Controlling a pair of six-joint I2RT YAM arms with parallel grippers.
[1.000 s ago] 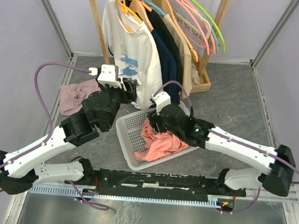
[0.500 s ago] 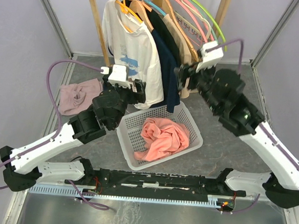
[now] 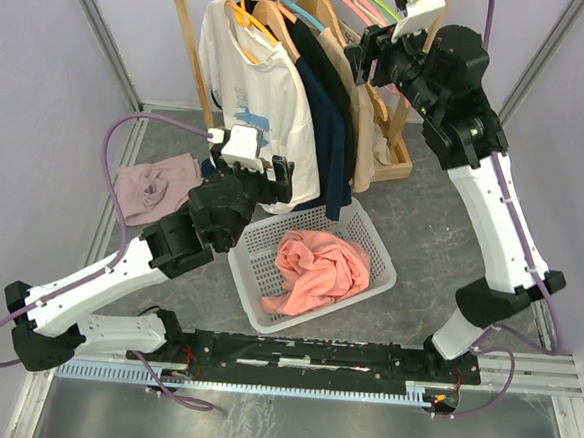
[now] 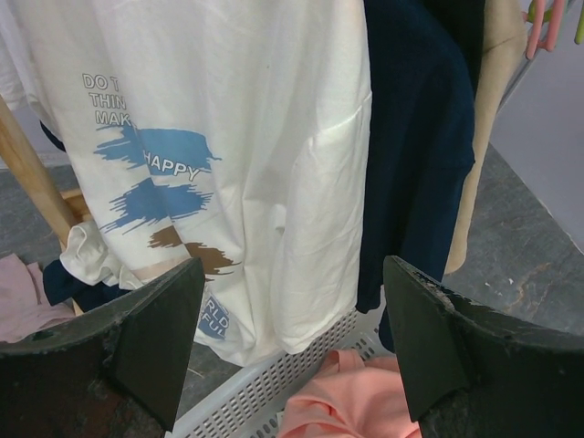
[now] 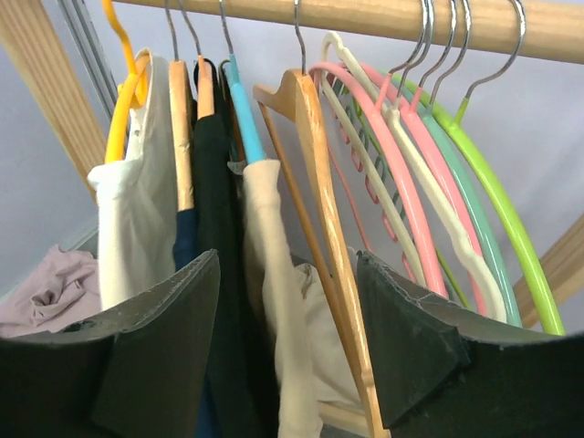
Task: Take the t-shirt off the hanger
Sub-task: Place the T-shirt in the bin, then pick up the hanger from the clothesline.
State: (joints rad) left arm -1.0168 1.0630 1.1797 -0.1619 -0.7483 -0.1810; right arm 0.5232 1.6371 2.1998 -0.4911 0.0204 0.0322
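White t-shirt (image 3: 255,96) with a blue brush-stroke print hangs on an orange hanger (image 3: 248,17) at the left end of a wooden clothes rack (image 3: 189,41), frontmost in a row of hung garments. Its lower hem drops to just above the far rim of a white plastic basket (image 3: 244,266).

The left fingers (image 3: 276,168) are spread wide and grip nothing. They sit low, just in front of the shirt's hem. In the left wrist view the two fingers (image 4: 155,338) frame the bottom of the white t-shirt (image 4: 228,137), with cloth facing the gap but not between them. A navy t-shirt (image 4: 415,155) hangs just beside it on the right.

The right fingers (image 3: 364,54) are raised to the top of the rack, also parted and empty. In the right wrist view these fingers (image 5: 164,356) point at the hanger necks under the wooden rail (image 5: 365,14). The gap faces a beige t-shirt (image 5: 274,274) on a light blue hanger (image 5: 242,109) and a bare wooden hanger (image 5: 315,173). The white t-shirt (image 5: 132,219) and its orange hanger (image 5: 119,100) lie off to the left of that gap, apart from the fingers. Empty pink (image 5: 401,182) and green (image 5: 497,210) hangers fill the right end.

A salmon garment (image 3: 319,266) lies crumpled in the basket, and a mauve garment (image 3: 149,189) rests on the grey tabletop (image 3: 443,210) at left.
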